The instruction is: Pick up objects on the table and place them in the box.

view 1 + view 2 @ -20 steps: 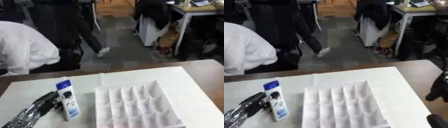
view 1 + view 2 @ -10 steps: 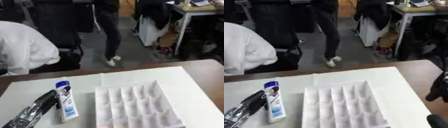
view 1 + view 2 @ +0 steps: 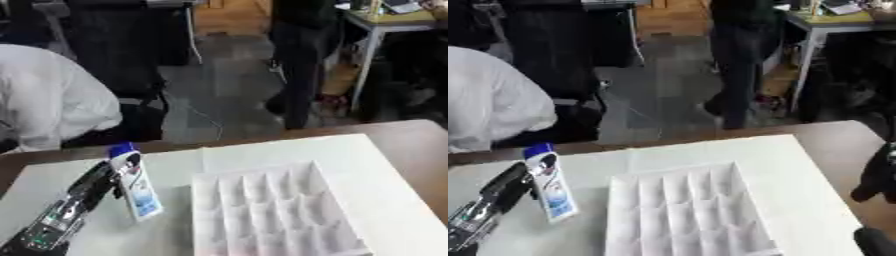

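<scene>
Left hand [image 3: 92,182] holds one white tube with a blue cap [image 3: 136,186], its fingers closed around the tube's upper part, close to the cap. The tube hangs tilted in the air near the left edge of the white mat [image 3: 385,185], just beside the one white box [image 3: 271,212], which has many small compartments. Right hand [image 3: 878,175] shows at the right edge of the table [image 3: 842,132]; whether its fingers are apart or together, I cannot tell.
</scene>
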Controlling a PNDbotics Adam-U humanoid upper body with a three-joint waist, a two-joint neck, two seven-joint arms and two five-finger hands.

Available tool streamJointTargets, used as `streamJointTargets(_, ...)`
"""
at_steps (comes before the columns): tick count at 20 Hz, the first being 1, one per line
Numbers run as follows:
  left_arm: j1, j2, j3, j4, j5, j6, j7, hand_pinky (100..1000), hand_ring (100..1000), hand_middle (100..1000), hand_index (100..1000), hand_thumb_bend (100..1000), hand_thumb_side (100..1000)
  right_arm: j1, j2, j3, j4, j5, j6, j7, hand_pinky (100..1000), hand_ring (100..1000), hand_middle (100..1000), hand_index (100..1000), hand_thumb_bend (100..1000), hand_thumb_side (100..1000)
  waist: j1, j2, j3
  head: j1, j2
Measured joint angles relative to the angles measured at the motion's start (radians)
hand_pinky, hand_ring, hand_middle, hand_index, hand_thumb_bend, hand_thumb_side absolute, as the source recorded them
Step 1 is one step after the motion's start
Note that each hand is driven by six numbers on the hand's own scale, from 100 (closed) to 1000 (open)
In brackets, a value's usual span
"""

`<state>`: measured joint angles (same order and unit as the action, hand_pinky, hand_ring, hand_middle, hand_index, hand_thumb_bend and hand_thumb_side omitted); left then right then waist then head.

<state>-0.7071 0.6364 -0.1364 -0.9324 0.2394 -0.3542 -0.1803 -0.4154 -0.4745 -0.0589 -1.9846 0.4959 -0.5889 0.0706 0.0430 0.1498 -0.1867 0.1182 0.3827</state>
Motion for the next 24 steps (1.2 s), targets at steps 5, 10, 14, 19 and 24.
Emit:
streamJointTargets(5, -0.009, 0.030, -0.022, -0.103, 0.041, 0.012, 0.020, 100, 100, 100, 328, 100, 813, 0.004, 0.000, -0.003, 0.000, 0.001, 0.002, -0.003, 285, 390, 234, 476, 358, 790, 0.005, -0.007, 0.004, -0.001, -0.001)
streamJointTargets(10, -0.019, 0.059, -0.052, -0.240, 0.082, 0.020, 0.058, 100, 100, 100, 331, 100, 808, 0.004, 0.000, -0.005, 0.000, 0.001, 0.002, -0.005, 285, 390, 234, 475, 358, 791, 0.006, -0.008, 0.005, -0.002, -0.009)
streamJointTargets(14, -0.031, 0.066, -0.096, -0.343, 0.123, 0.029, 0.074, 100, 100, 100, 334, 100, 811, 0.004, -0.001, -0.005, 0.000, 0.001, 0.002, -0.006, 286, 390, 235, 475, 357, 792, 0.007, -0.010, 0.004, -0.001, -0.010)
streamJointTargets(19, -0.072, 0.064, -0.152, -0.388, 0.125, 0.056, 0.044, 100, 100, 100, 338, 100, 818, 0.003, -0.001, -0.003, 0.000, 0.000, 0.001, -0.001, 286, 389, 238, 472, 352, 796, 0.013, -0.016, -0.002, 0.005, -0.017)
streamJointTargets(24, -0.101, 0.040, -0.197, -0.375, 0.086, 0.056, -0.003, 100, 100, 100, 346, 100, 827, -0.014, -0.001, 0.001, 0.000, -0.002, -0.002, 0.002, 287, 389, 241, 469, 344, 800, 0.020, -0.021, -0.016, 0.010, -0.017)
